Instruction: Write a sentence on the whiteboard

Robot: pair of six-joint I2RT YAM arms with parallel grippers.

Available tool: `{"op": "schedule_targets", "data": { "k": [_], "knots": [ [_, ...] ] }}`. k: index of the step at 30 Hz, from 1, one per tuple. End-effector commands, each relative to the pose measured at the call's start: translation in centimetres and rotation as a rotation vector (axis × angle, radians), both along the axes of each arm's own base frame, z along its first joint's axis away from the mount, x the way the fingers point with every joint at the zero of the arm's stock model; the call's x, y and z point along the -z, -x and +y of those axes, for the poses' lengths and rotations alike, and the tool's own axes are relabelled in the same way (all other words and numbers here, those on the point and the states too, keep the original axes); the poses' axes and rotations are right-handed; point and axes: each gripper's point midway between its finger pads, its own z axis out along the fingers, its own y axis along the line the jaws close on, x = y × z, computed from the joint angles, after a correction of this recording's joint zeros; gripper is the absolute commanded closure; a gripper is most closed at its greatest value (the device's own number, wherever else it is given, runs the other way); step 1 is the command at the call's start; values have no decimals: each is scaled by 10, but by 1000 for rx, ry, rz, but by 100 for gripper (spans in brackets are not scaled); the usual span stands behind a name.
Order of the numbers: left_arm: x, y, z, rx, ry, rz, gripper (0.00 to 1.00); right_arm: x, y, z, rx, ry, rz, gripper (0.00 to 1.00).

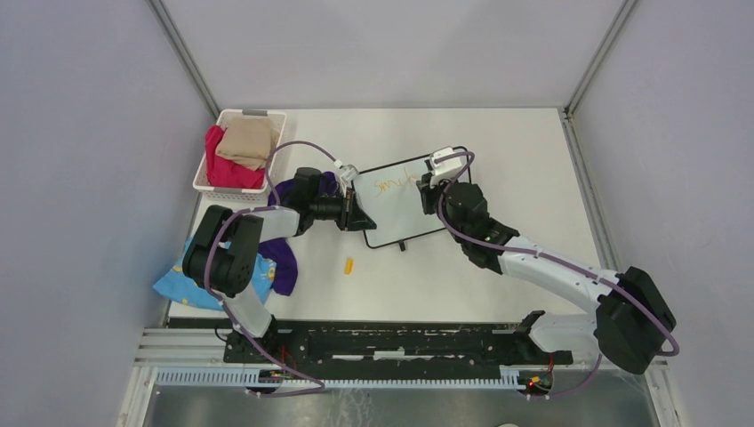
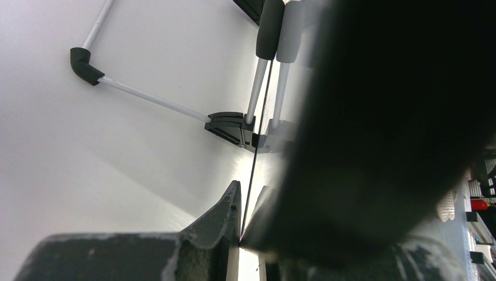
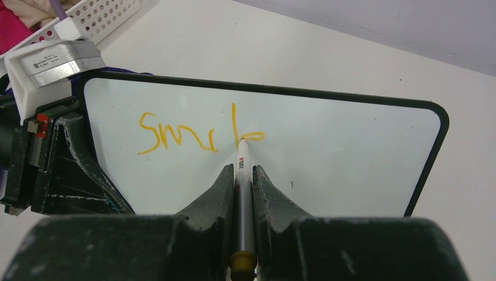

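Note:
The whiteboard (image 1: 405, 218) lies tilted on the table, black-framed, and fills the right wrist view (image 3: 339, 158). Orange letters of the sentence (image 3: 199, 133) read "Smil", followed by a started loop; they are also faintly visible from above (image 1: 396, 184). My right gripper (image 3: 243, 172) is shut on a grey marker (image 3: 244, 205) with an orange end. The marker's tip touches the board at the loop. My left gripper (image 1: 356, 212) is shut on the whiteboard's left edge. In the left wrist view the board edge (image 2: 257, 134) shows as a thin dark line between the fingers (image 2: 231, 205).
A white basket (image 1: 233, 114) holding red and beige cloths stands at the back left. Purple cloth (image 1: 283, 258) and blue cloth (image 1: 178, 285) lie beside the left arm. A small orange cap (image 1: 348, 265) rests on the table in front of the board.

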Motion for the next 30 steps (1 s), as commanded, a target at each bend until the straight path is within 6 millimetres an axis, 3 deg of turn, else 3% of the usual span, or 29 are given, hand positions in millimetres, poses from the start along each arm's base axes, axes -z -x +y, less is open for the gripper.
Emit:
{"op": "schedule_targets", "data": {
  "k": [1, 7, 14, 22, 30],
  "knots": [
    [23, 9, 1, 15, -75, 24, 80, 10, 3, -11, 32, 6, 18, 100],
    [23, 9, 1, 15, -77, 26, 80, 17, 5, -19, 60, 22, 27, 100],
    [24, 10, 0, 18, -83, 25, 80, 8, 1, -41, 177, 30, 10, 100],
    [24, 10, 0, 19, -84, 25, 81, -15, 13, -35, 89, -66, -70, 100],
    [24, 10, 0, 20, -85, 23, 81, -19, 13, -46, 126, -102, -85, 100]
  ]
}}
